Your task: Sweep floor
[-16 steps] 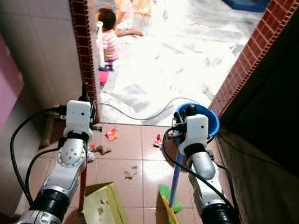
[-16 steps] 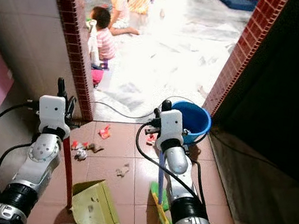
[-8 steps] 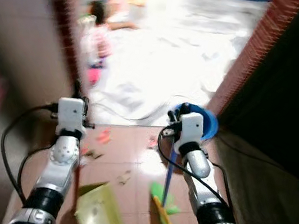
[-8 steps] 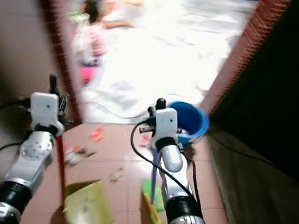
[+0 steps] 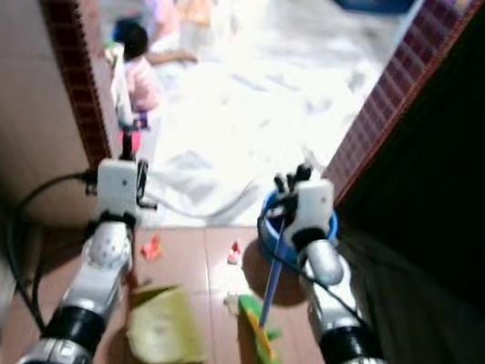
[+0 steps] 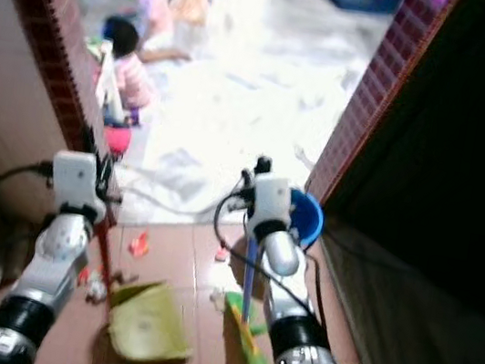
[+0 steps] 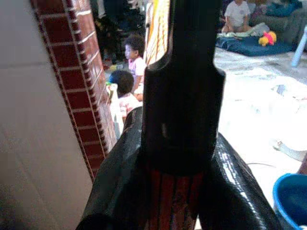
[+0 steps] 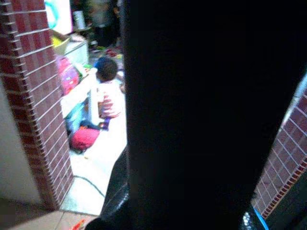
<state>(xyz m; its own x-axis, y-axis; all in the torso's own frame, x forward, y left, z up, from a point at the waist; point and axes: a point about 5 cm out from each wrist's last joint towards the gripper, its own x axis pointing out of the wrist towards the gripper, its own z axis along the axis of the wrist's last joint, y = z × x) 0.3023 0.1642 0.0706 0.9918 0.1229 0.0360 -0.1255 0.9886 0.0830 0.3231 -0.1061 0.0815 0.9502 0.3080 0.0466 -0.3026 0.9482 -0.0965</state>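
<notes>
The sweeping looks only partly done, by my reading. In the lower middle of the head views the left gripper (image 5: 122, 183) is clamped on the red handle (image 7: 173, 203) of a yellow-green dustpan (image 5: 166, 325), whose pan rests on the brown tiled floor (image 5: 199, 254) at the bottom centre. The right gripper (image 5: 306, 201) is closed around the blue handle (image 5: 270, 274) of a broom whose green head (image 5: 257, 332) sits on the tiles at the bottom, just right of the dustpan. Scraps lie loose on the tiles: a small red-orange piece (image 5: 152, 248) above the dustpan, a red-and-white bit (image 5: 234, 254) nearer the middle, a pale scrap (image 5: 232, 303) just beside the broom head, and a few bits (image 6: 95, 285) left of the pan by the red handle. The blur makes it hard to tell whether anything is in the pan. A blue bucket (image 5: 264, 232) stands at the doorway, right of centre, beside the right-hand brick pillar (image 5: 393, 95). Beyond the threshold, in the upper left, two children (image 5: 140, 69) sit on the bright pale floor. What remains, I judge, is gathering these scraps into the pan and emptying it.
</notes>
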